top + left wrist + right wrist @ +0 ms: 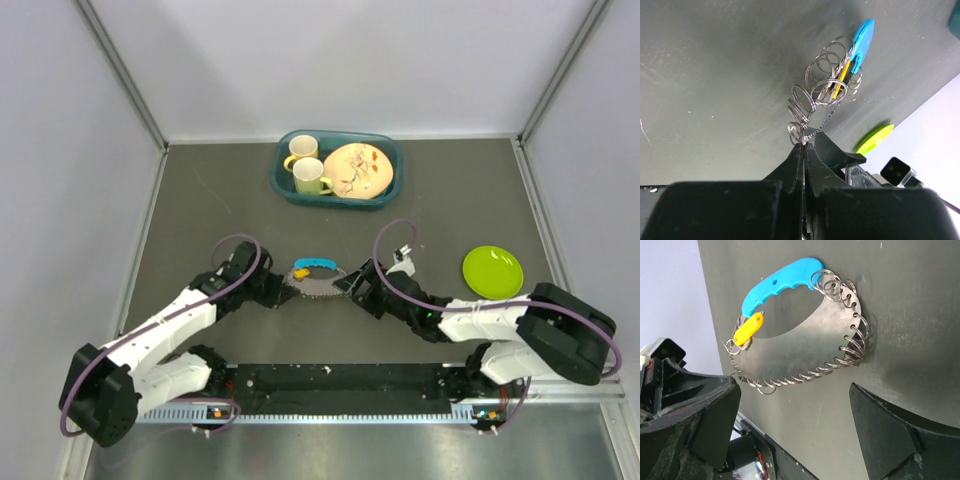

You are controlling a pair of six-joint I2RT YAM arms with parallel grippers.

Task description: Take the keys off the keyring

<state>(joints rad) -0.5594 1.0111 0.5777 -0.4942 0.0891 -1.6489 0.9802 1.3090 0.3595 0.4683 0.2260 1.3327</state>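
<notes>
The key in view is a small yellow one (747, 330). It hangs on the keyring (840, 362), a curved metal plate with a blue handle and wire rings along its edge, held up above the grey table by my left gripper. From above, the keyring is between both arms. My left gripper (803, 144) is shut, pinching one ring at the plate's end (796, 131); the blue handle (863, 42) and the yellow key (842, 79) sit beyond it. My right gripper (794, 390) stands open just short of the plate, with nothing between its fingers (890, 435).
A teal tub (282, 180) at the back holds two mugs (303, 150) and a patterned plate (357, 170). A lime-green plate (492, 271) lies behind the right arm. Grey walls close in the table on three sides.
</notes>
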